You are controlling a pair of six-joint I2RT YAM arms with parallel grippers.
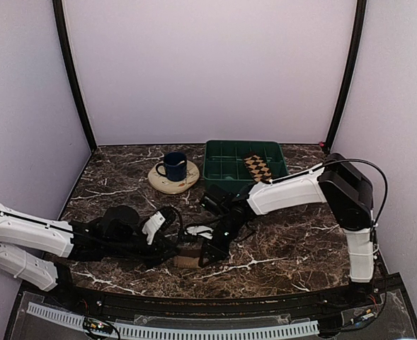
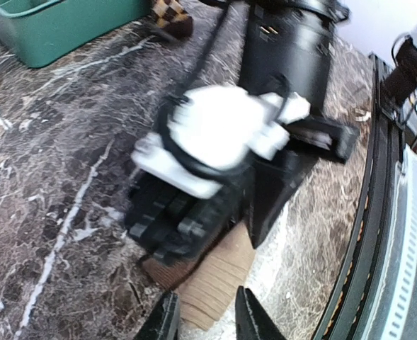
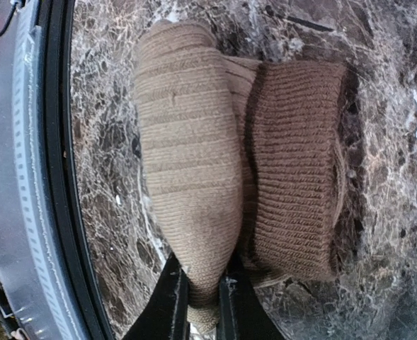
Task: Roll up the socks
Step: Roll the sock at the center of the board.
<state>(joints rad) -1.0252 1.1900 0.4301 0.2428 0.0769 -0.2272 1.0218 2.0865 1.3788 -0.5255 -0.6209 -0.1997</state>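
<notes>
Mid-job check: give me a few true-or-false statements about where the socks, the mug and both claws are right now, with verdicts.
1. The blue mug stands on a round plate. True.
2. The patterned sock lies on the bare table. False: it lies inside the green tray.
3. The right claw is pinching one end of the tan sock. True.
4. The left claw is over by the mug. False: it is at the tan sock near the front edge, with its open fingers still above the sock. It is not gripping.
</notes>
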